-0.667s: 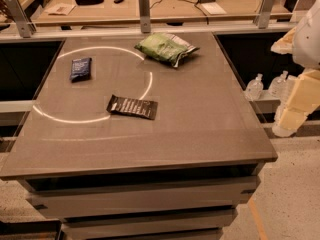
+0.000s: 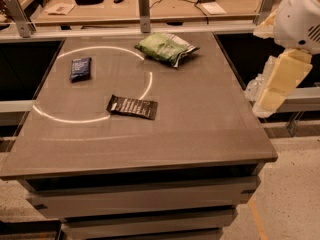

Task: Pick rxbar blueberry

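The rxbar blueberry (image 2: 80, 68) is a small flat dark navy wrapper. It lies flat on the grey table (image 2: 200, 119) at the far left, inside a pale ring of light. My gripper (image 2: 279, 84) is cream-coloured and hangs from the white arm (image 2: 300, 14) off the table's right edge, in the air. It is far to the right of the bar and holds nothing that I can see.
A longer black-brown bar wrapper with white text (image 2: 132, 107) lies near the table's middle. A crinkled green bag (image 2: 166, 48) lies at the back centre. A rail with metal posts (image 2: 144, 4) and a cluttered bench stand behind the table. The floor is to the right.
The gripper and arm have moved a little left and up, closer to the table's right edge. The packets have not moved.
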`<state>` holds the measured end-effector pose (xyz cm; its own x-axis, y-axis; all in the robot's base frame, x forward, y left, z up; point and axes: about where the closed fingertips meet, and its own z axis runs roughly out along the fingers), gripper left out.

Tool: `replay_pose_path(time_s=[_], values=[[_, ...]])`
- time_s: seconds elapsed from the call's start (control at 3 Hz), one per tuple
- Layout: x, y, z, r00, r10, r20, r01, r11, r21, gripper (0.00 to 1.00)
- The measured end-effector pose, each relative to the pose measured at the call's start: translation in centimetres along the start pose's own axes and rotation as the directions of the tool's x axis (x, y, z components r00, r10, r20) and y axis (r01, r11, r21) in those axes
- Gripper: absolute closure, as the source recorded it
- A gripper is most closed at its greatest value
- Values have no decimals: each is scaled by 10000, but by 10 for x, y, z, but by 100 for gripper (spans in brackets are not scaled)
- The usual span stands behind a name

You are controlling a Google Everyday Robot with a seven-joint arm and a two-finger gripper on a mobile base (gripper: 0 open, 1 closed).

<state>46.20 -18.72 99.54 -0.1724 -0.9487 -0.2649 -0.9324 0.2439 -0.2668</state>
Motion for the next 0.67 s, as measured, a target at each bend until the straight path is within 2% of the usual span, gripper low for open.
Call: replay_pose_path(time_s=[0.33,0.67], values=[[-36,-18,6,9992,-253,315,247,9995,200,0],[-50,-39,18,9929,283,1152,-252,9993,-284,0]])
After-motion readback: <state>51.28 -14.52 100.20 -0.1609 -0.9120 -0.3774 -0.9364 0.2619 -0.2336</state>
